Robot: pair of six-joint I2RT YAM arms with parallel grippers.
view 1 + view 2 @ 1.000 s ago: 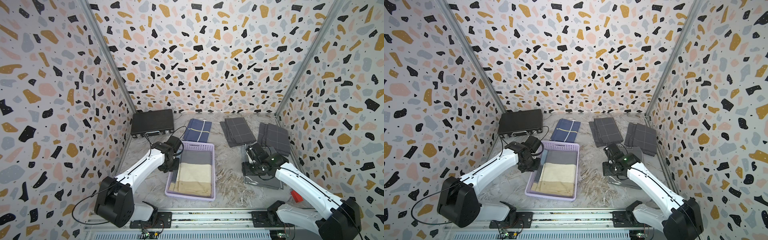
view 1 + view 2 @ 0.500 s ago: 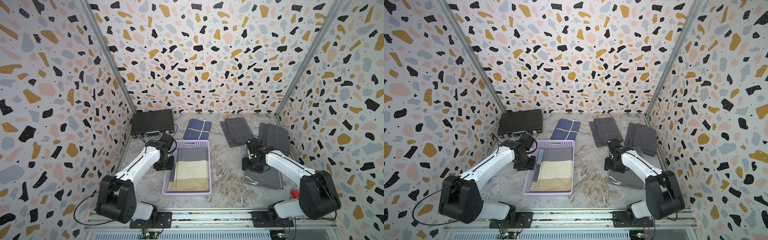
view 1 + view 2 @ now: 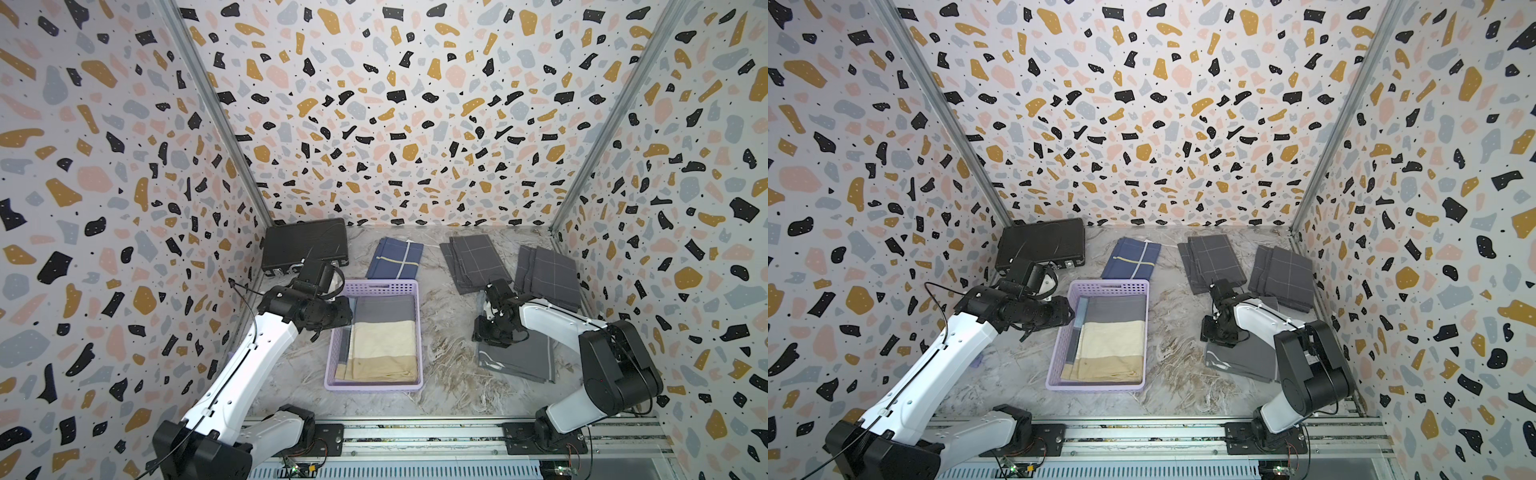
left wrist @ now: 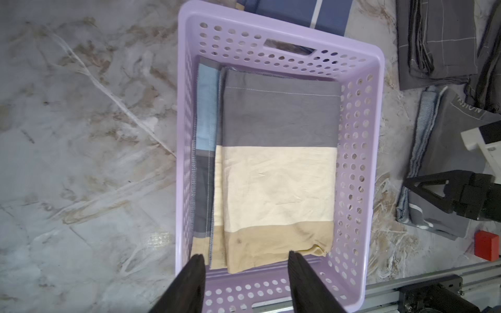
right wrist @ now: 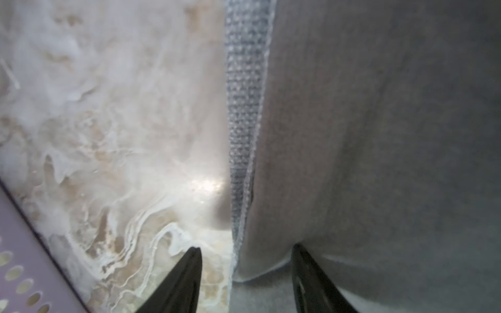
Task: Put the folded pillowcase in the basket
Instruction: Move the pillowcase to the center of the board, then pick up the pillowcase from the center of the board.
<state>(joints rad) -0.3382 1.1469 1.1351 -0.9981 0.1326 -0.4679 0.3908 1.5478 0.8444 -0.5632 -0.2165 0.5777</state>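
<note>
One pillowcase [image 4: 276, 173] beyond left hand [image 4: 244, 257]

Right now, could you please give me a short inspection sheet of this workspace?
Surface: marbled tabletop, scuffed, otherwise bare between items.
Job's things: lilac basket holds a folded grey, cream and tan pillowcase lying flat; a plain grey folded pillowcase lies on the table beside it.
Clutter: black case, blue folded cloth and two grey checked stacks along the back; a small red block near the rail.
Grippers: left gripper open above the basket, holding nothing; right gripper open, straddling the plain grey pillowcase's edge.
Cables: a black cable loops off the left arm.
Surroundings: terrazzo-patterned walls on three sides.
</note>
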